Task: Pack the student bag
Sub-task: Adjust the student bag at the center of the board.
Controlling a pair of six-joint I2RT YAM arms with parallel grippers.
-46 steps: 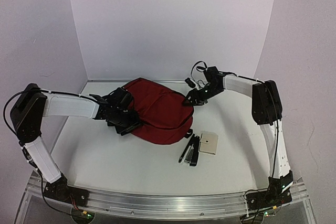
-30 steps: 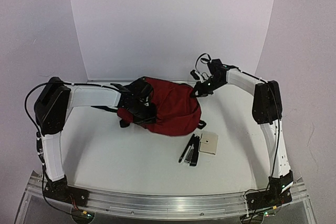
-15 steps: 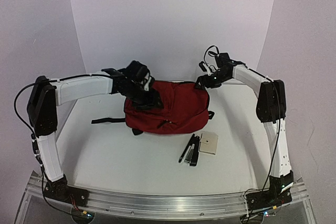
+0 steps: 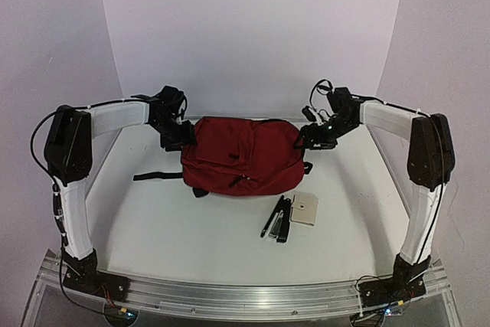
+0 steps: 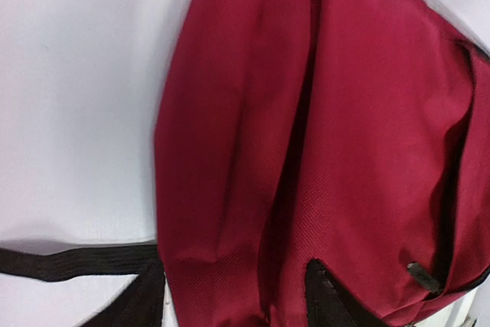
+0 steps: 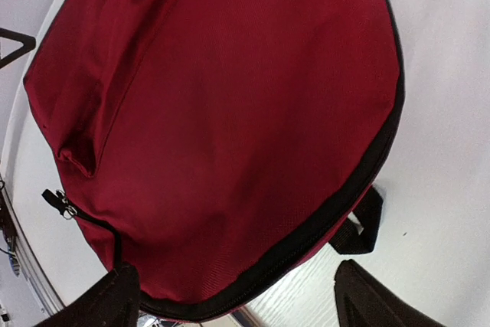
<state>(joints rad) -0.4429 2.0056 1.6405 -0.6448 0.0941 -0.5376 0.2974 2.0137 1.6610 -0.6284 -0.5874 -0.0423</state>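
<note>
The student bag (image 4: 241,160), dark red with black zippers, lies flat on the white table toward the back. My left gripper (image 4: 180,139) hovers at its left end, open. In the left wrist view its fingertips (image 5: 138,308) stand apart over the bag's red fabric (image 5: 253,135) without pinching it. My right gripper (image 4: 306,142) is open at the bag's right end. In the right wrist view its fingers (image 6: 375,300) are spread wide above the bag (image 6: 222,105) and its black zipper edge.
A few black pens (image 4: 277,218) and a small beige card (image 4: 305,208) lie in front of the bag on the right. A black strap (image 4: 157,177) trails left from the bag. White walls enclose the back and both sides.
Both grippers carried the bag toward the back, turned it and set it down flat. They then opened, let go and drew apart to the bag's two ends.
</note>
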